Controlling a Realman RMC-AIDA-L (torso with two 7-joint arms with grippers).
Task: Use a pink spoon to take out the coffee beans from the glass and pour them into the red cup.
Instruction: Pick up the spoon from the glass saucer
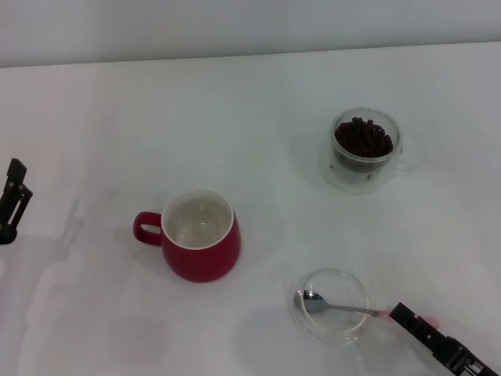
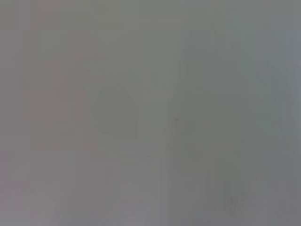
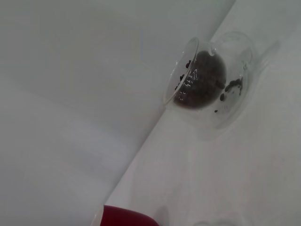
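The red cup (image 1: 205,251) stands upright at centre left, white inside, handle to the left. The glass (image 1: 365,168) with dark coffee beans (image 1: 362,138) stands at the far right. The pink spoon (image 1: 333,306) lies with its metal bowl in a low clear dish (image 1: 356,286) near the front right. Its pink handle runs under my right gripper (image 1: 415,323), which sits at the handle. The right wrist view shows the glass (image 3: 244,96), the coffee beans (image 3: 200,80) and an edge of the red cup (image 3: 124,217). My left gripper (image 1: 14,200) is parked at the far left edge.
Everything stands on a white table (image 1: 117,117) whose far edge meets a pale wall. The left wrist view shows only a plain grey surface.
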